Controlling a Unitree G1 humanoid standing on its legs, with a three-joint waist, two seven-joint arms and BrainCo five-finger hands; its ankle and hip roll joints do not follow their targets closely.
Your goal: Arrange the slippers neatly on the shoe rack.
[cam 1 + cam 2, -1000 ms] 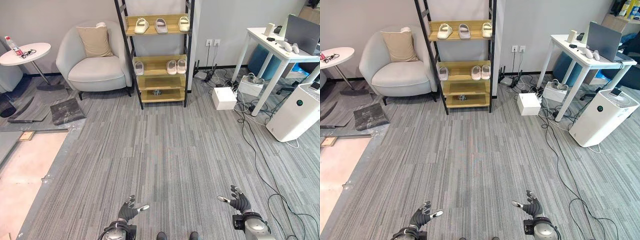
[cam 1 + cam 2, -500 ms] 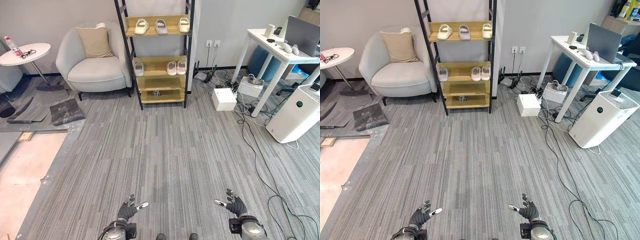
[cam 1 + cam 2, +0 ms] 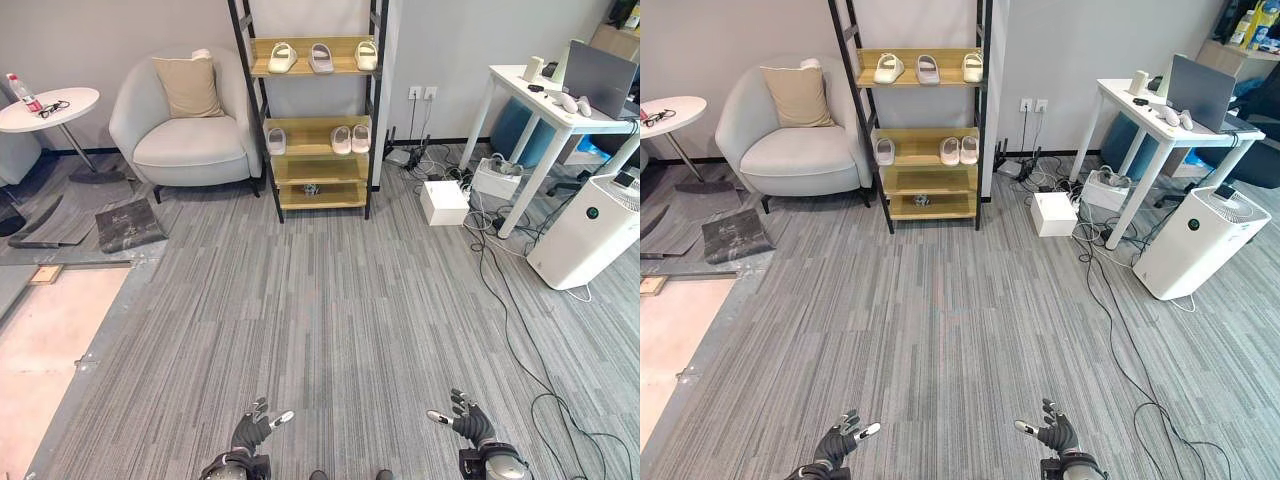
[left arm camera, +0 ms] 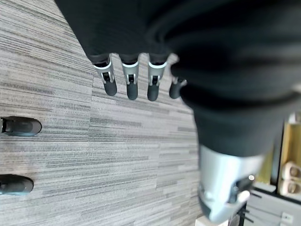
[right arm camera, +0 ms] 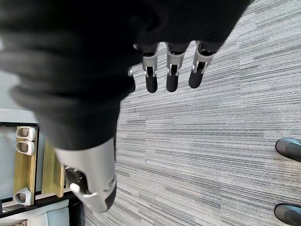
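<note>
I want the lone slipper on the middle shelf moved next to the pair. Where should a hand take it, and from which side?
Judging from here: grip the lone slipper across its strap, coming from the open front of the rack. Its toe points to the room, its heel to the wall. The post beside it blocks a sideways reach. Both hands, left and right, are open.

The room is evenly and brightly lit from overhead, so shadows are soft: a faint one sits under the armchair and beneath the white desk. The grey carpet shows no glare. Straight lines bow toward the edges of both head views, the shoe rack leaning inward. Up close in the wrist views, each dark ribbed cover is a blurred mass, while the carpet stripes past the fingers stay crisp
</note>
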